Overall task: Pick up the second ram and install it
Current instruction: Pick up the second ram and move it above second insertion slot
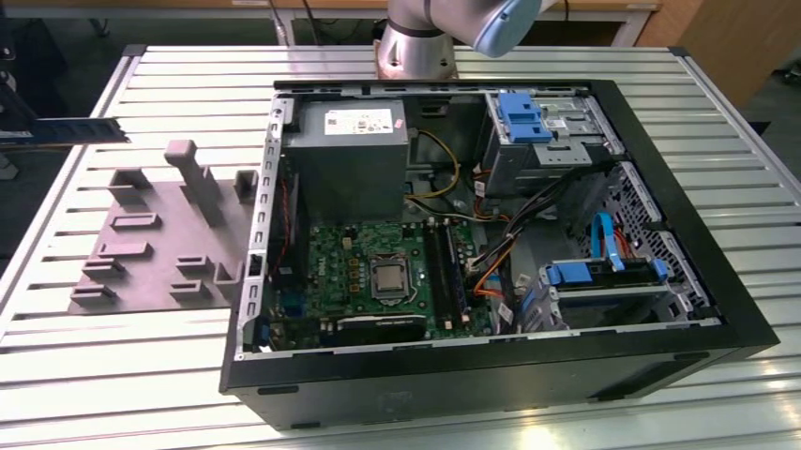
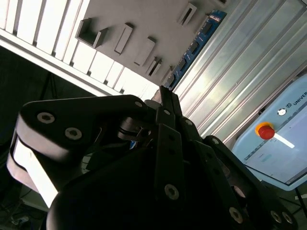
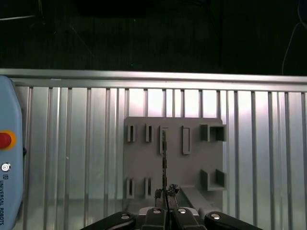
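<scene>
The end effector (image 3: pixel 166 190) clamps the second ram (image 2: pixel 194 50): blue chip-lined face in the second wrist view, edge-on in the first wrist view.

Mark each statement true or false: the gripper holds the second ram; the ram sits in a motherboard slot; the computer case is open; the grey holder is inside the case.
1. The gripper is shut on the second ram. True.
2. The second ram sits in a motherboard slot. False: it is held in the air, away from the motherboard.
3. The computer case lies open. True.
4. The grey holder is inside the case. False: it lies on the slatted table, to the exterior view's left of the case.
</scene>
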`<state>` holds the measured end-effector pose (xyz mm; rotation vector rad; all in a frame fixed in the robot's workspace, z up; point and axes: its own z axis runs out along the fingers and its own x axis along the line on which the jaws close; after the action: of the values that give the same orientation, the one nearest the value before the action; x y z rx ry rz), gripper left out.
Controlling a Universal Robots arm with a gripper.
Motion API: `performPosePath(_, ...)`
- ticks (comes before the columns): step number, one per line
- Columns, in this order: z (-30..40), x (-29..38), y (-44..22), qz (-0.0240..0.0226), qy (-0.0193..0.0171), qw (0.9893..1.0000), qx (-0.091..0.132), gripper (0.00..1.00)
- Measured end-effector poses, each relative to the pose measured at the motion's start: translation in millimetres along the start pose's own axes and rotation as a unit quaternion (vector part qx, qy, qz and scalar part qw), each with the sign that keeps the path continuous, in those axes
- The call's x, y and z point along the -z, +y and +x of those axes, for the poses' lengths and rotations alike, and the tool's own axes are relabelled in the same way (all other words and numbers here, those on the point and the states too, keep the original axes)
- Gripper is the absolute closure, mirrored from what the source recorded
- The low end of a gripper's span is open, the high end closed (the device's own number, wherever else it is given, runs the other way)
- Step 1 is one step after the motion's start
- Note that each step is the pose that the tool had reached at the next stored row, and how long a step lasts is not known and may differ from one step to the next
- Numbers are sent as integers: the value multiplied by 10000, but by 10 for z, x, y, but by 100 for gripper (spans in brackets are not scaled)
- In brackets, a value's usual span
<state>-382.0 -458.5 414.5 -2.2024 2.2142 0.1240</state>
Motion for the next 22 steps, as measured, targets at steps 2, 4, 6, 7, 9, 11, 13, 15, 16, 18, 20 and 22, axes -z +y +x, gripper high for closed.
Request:
performPosePath(2, 0, 1, -18, 0, 0, 10000, 0, 88)
performPosePath(4, 0, 2, -36, 0, 0, 10000, 0, 88)
performPosePath(6, 0, 2, -51, 0, 0, 10000, 0, 88)
performPosePath(7, 0, 3, -60, 0, 1, 10000, 0, 88)
performPosePath(9, 0, 4, -77, 0, 0, 10000, 0, 88)
performPosePath(11, -1, 5, -95, 0, 0, 10000, 0, 88)
performPosePath(13, -1, 5, -115, 0, 0, 10000, 0, 88)
performPosePath(15, -1, 6, -136, 0, 0, 10000, 0, 88)
performPosePath(16, -1, 7, -147, 0, 0, 10000, 0, 88)
performPosePath(18, -1, 7, -167, 0, 0, 10000, 0, 88)
performPosePath(20, -1, 8, -187, 0, 0, 10000, 0, 88)
performPosePath(22, -2, 9, -206, 0, 0, 10000, 0, 88)
